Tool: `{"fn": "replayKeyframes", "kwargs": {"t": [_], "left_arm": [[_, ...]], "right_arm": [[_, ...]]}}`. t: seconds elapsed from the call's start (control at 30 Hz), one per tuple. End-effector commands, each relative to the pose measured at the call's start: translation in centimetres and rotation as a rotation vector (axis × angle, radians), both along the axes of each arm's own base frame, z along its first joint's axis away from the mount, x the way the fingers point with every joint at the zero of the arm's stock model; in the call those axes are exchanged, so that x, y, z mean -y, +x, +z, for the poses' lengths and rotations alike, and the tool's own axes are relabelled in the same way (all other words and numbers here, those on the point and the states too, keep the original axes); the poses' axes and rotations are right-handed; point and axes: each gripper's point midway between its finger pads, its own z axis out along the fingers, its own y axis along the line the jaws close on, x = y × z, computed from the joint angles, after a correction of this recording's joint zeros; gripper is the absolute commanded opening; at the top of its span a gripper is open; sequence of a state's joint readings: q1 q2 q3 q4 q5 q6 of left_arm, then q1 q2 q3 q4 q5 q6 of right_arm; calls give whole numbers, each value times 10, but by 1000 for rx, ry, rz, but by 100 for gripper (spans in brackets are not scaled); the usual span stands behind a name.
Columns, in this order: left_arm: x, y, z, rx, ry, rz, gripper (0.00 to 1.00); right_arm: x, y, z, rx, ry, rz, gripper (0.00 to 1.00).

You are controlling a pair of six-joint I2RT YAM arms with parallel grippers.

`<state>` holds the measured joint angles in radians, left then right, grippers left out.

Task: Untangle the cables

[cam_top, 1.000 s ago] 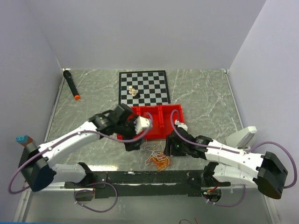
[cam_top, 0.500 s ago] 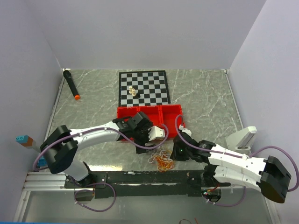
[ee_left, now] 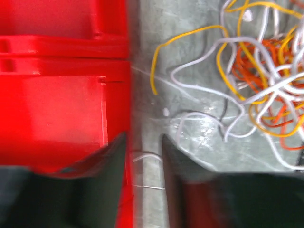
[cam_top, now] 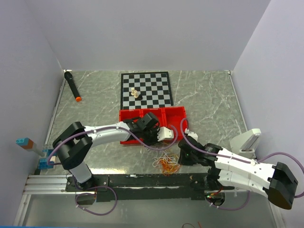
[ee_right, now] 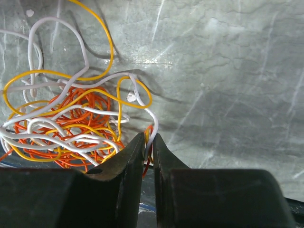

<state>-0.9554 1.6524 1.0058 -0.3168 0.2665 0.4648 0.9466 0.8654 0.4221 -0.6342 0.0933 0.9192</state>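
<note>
The cables (cam_top: pixel 166 163) lie as one tangled heap of white, yellow-orange and red-orange strands on the marble tabletop, just in front of the red tray. In the right wrist view the cables (ee_right: pixel 66 123) fill the left half, and my right gripper (ee_right: pixel 148 140) is shut on a white strand together with a yellow and an orange one at the heap's right edge. My right gripper (cam_top: pixel 178 160) sits at the heap's right side. My left gripper (cam_top: pixel 165 141) hovers at the tray's front edge; in its wrist view the left gripper (ee_left: pixel 145 142) stands open with a thin white strand (ee_left: pixel 146 155) crossing the gap.
A red compartment tray (cam_top: pixel 128 114) stands behind the heap, its wall (ee_left: pixel 61 95) right beside my left finger. Farther back are a chessboard (cam_top: pixel 152 90) with a few pieces (cam_top: pixel 135 93), a black microphone (cam_top: pixel 72 85) at far left, and a white object (cam_top: pixel 247 139) at right.
My left arm has swung right along the tray front toward the heap, and its jaws have narrowed. My right gripper has closed on strands at the heap's right edge.
</note>
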Motion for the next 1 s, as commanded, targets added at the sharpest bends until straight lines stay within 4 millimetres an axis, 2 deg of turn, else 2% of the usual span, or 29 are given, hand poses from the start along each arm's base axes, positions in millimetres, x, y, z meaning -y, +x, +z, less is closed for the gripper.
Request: {"fn": "replayKeyframes", "kwargs": {"t": [0.0,0.07,0.17,0.27,0.33,0.47,0.6,0.73,0.97], "left_arm": [[4,-12,1,-31,1,-34,28],[0,-23,4,-49,3,-45,29],[-6,-39,12,-63,4,-66,38],[-10,-48,19,-59,0,-70,59],[-10,-41,28,-25,-6,-40,67],[-4,-17,49,72,-40,27,68],[-2,-12,49,85,-46,40,65],[-8,-34,46,13,-35,-32,57],[-22,-76,26,-76,27,-145,58]], "right_arm": [[1,5,15,34,-2,-11,19],[0,5,17,35,-1,-11,19],[1,7,20,44,-2,-13,19],[2,8,23,59,3,-15,19],[1,10,27,74,13,-14,20],[-2,13,30,84,15,-12,20],[-6,17,30,84,10,-15,20],[-6,19,30,88,3,-13,20],[-2,17,28,94,-4,-14,19]]}}
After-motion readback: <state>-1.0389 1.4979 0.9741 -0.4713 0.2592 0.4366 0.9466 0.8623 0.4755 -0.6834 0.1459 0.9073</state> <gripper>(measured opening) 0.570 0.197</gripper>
